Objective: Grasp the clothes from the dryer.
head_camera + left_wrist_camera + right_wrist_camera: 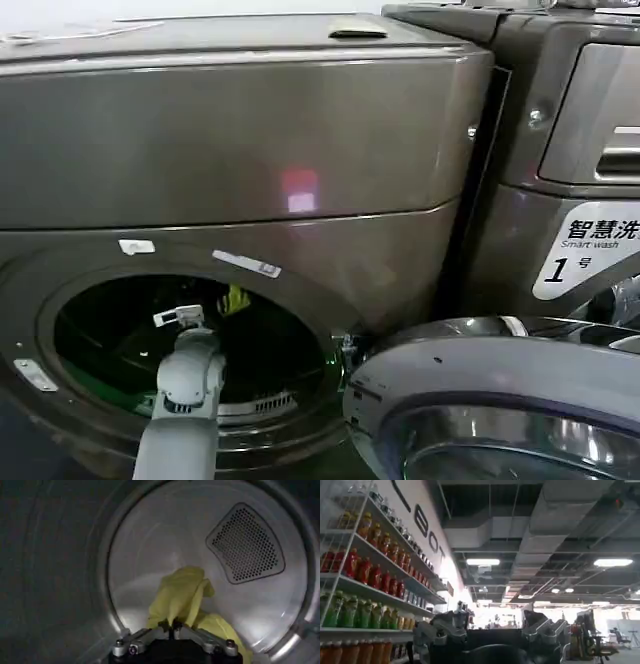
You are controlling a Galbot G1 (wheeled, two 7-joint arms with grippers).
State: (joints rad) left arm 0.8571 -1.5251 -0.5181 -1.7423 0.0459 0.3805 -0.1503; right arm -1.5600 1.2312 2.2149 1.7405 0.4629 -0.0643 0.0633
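Inside the dryer (190, 200) drum, yellow-green cloth (182, 597) bunched upright, peak away from left gripper (172, 629); jaws clamped on it

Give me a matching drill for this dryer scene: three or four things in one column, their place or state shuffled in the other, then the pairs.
Things:
1. left claw
2. yellow-green cloth
3. dryer door
4. right claw

Places or states:
A. swung open beside the porthole
B. pinched, bunched inside the drum
C. open, facing a ceiling and drink shelves
D. shut, reaching into the dryer

Pairs: 1-D, 2-B, 3-A, 4-C
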